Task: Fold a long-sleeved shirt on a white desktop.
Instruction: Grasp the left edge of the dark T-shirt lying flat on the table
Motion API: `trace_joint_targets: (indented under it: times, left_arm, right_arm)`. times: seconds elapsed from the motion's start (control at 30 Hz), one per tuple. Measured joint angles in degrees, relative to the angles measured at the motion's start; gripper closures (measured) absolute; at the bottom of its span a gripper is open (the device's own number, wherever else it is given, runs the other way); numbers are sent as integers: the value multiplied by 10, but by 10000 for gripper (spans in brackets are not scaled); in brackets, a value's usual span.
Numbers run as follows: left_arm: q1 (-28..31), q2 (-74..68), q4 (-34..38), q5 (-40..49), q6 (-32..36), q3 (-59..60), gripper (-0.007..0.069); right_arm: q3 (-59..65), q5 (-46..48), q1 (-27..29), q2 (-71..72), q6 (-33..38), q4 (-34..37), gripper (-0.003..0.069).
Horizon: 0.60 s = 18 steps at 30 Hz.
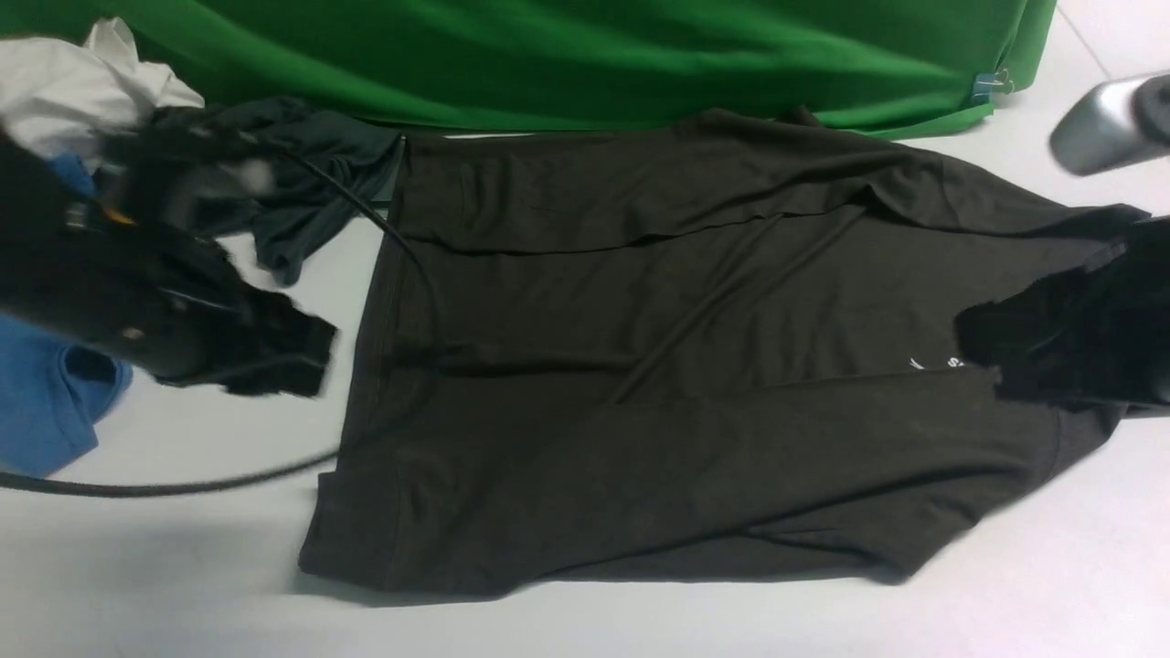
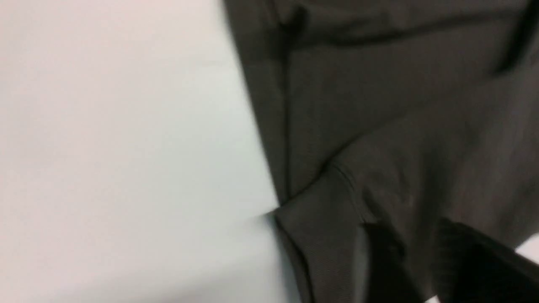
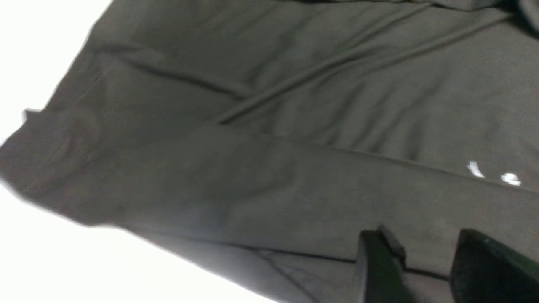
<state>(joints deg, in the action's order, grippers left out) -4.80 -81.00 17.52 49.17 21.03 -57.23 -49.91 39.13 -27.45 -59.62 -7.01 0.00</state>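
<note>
The long-sleeved shirt lies flat across the white desktop, very dark, with both sleeves folded in over the body. Its small white chest print shows at the right. My left gripper is blurred and hangs just left of the shirt's left edge. In the left wrist view its fingers stand apart over the shirt, with nothing between them. My right gripper hovers over the shirt beside the print. It is open above the folded sleeve, near the chest print.
A green cloth backdrop runs along the far edge. A smaller dark teal garment, a white cloth and a blue shirt lie at the left. A black cable crosses the near left. A grey metal part is at upper right.
</note>
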Motion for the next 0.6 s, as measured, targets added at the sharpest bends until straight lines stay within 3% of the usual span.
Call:
trace_joint_targets:
  times: [0.03,0.07,0.17,0.23,0.43,0.6]
  left_arm:
    - [-27,-25,-13,5,31,-9,265]
    - [-30,-28,-13,5,31,-11,256]
    - [-82,-93,-44,29,57,-44,132]
    - [-94,-126,-53,35,46,-65,105]
    - [-98,-236,-90,39,28,-132,96]
    - [-98,-287,-94,56,27,-144,148]
  right_arm:
    - [0,-2,-5,0,1,0,419]
    - [0,-2,-5,0,1,0,419]
    - [0,-2,-7,0,1,0,419]
    - [0,-2,-7,0,1,0,419]
    - [0,2,-7,0,1,0,419]
    - [0,9,-7,0,1,0,419]
